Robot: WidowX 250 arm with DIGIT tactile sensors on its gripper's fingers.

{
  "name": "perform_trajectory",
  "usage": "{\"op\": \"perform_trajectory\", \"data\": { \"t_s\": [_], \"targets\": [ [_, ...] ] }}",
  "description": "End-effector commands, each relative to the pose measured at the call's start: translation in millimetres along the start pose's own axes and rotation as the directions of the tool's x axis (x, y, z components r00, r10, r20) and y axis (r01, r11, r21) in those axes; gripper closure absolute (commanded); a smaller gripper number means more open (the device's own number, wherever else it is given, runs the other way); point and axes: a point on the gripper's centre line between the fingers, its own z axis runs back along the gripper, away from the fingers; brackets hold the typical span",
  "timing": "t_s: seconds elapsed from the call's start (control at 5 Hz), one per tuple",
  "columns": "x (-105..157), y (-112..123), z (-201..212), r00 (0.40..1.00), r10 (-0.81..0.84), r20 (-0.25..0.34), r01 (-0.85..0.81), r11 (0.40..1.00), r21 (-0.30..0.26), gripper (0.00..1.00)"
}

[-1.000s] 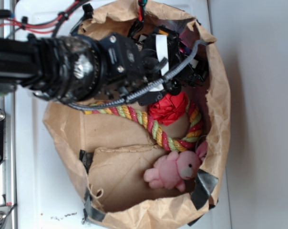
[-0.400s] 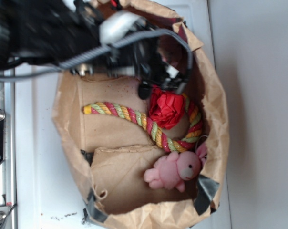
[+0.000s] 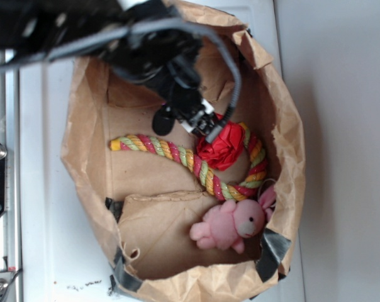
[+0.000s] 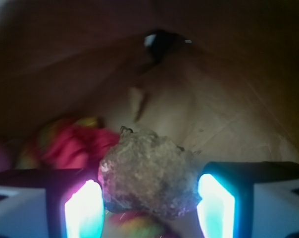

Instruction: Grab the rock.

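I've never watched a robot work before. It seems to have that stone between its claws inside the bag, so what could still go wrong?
The rock is rough and lumpy, and the gripper seems to hold it only at its sides, so it might twist or slip out. The red fabric ball and rope lie right beside the gripper, so a finger could snag them. The bag walls stand close and could catch the arm.

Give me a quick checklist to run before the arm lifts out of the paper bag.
1. Rock between the fingers of the end effector: ok.
2. Fingers actually pressing the rock: cannot tell; no gap shows on either side.
3. Red fabric ball apart from the fingers: cannot tell; it lies close by.
4. Rope untouched: ok.
5. Pink bunny out of the way: ok.
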Motion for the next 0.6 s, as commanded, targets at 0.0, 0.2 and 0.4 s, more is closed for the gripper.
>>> {"op": "perform_trajectory", "data": {
  "t_s": [0.0,0.2,0.4],
  "targets": [
    [10.5,-13.4,45.2,0.998,-0.059,0.01,0.058,0.998,0.023,1.0],
    [7.4,-11.6,61.9,0.994,-0.11,-0.02,0.111,0.993,0.033,1.0],
    [0.3,-17.1,81.5,0.983,-0.177,-0.052,0.179,0.983,0.028,1.0]
  ]
}}
